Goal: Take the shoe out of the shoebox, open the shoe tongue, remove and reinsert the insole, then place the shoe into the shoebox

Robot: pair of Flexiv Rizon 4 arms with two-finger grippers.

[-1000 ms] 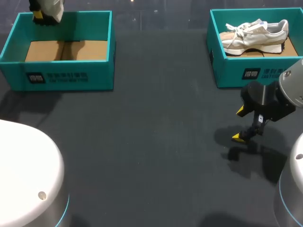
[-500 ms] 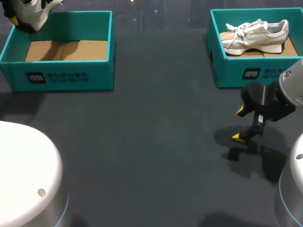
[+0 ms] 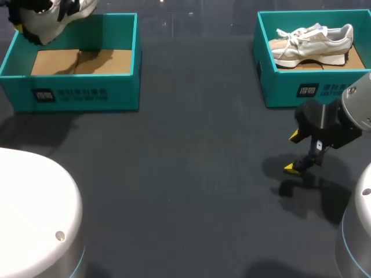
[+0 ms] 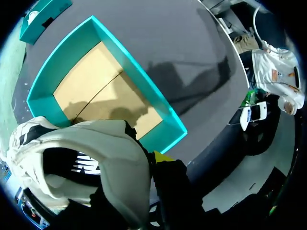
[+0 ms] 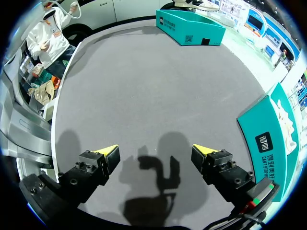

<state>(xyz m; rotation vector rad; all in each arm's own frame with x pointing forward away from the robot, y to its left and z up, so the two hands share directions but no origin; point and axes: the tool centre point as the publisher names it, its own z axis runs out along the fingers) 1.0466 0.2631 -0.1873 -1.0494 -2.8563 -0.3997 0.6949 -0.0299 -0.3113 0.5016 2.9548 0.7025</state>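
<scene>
My left gripper [image 3: 28,24] is shut on a white shoe [image 3: 55,16] and holds it in the air over the back left corner of the left teal shoebox [image 3: 87,95]. In the left wrist view the white shoe [image 4: 91,158] fills the space at the gripper [image 4: 146,165]; one yellow fingertip [image 4: 163,157] shows beside its collar, the other is hidden. The left shoebox [image 4: 158,108] below has a bare cardboard floor. My right gripper [image 3: 301,152] hangs open low over the table, in front of the right box. In its own view the right gripper [image 5: 156,152] has nothing between its fingers.
A second teal shoebox [image 3: 301,90] at the back right holds another white and beige shoe [image 3: 313,43]. That box's wall [image 5: 268,139] stands beside the right gripper. The dark table [image 3: 191,174] stretches between the boxes. White arm bases [image 3: 35,220] sit at the front corners.
My left gripper has lowered and turned the shoe over the left box's back corner; the shoe now reaches further right. My right arm has not moved.
</scene>
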